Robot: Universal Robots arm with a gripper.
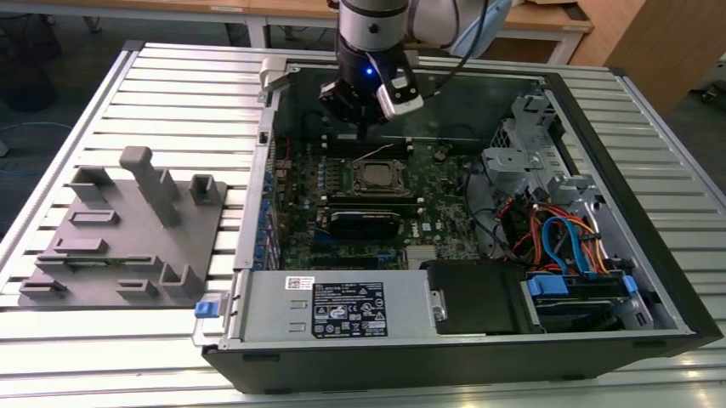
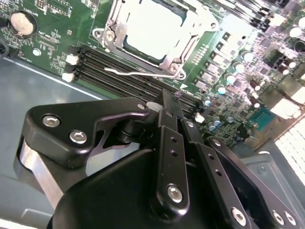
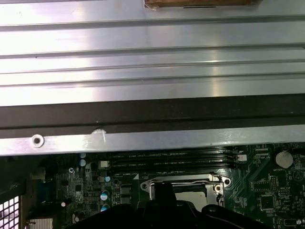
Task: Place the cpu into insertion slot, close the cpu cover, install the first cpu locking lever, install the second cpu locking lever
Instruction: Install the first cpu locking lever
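Note:
The cpu (image 2: 150, 24) lies in the insertion slot (image 1: 380, 177) on the green board, its pale metal top showing through the window of the cpu cover (image 2: 183, 45), which is folded down over it. One thin silver locking lever (image 2: 143, 74) stands free, raised over the black memory slots beside the socket. My gripper (image 2: 170, 98) hangs just above and beside this lever, its black fingers together with nothing between them. In the exterior view my gripper (image 1: 363, 136) hovers behind the socket, near the lever (image 1: 378, 151). The first wrist view shows the socket frame (image 3: 217, 183).
The open computer case (image 1: 635, 255) rests on a slatted metal table. A grey power supply box (image 1: 329, 306) sits at the case front, with cables and drive bays at the exterior view's right. A grey moulded fixture (image 1: 125, 238) stands on the table at the exterior view's left.

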